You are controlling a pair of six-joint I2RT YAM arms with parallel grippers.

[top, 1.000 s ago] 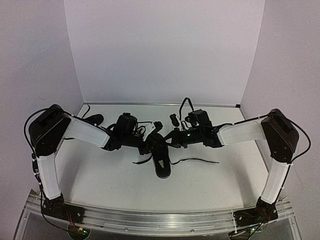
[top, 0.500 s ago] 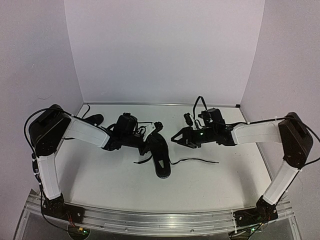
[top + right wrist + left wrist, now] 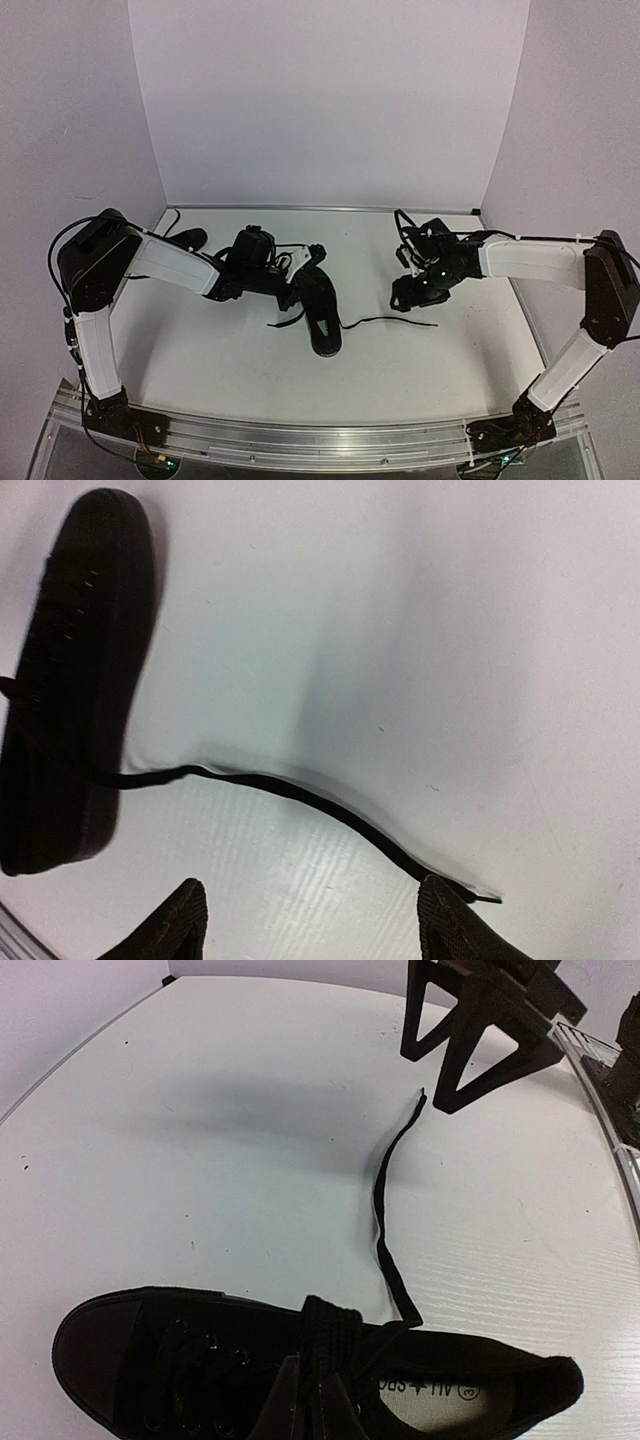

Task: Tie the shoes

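Left gripper [image 3: 305,1405] clamped on the lace crossing [image 3: 335,1325] atop the shoe [image 3: 120,1360], mid-table [image 3: 250,370]. Right gripper [image 3: 315,925] spread wide, empty, over the loose lace [image 3: 300,790]. Drop your right fingers astride its tip, close low, hold left as anchor.

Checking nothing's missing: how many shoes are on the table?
2. The near shoe lies mid-table, lace trailing right; the far shoe sits at the back left, partly hidden behind the left arm.

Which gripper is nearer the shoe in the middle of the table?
Left. The left gripper is shut on the laces atop the shoe; the right gripper, open, hangs off to its right, over the loose lace's far end.
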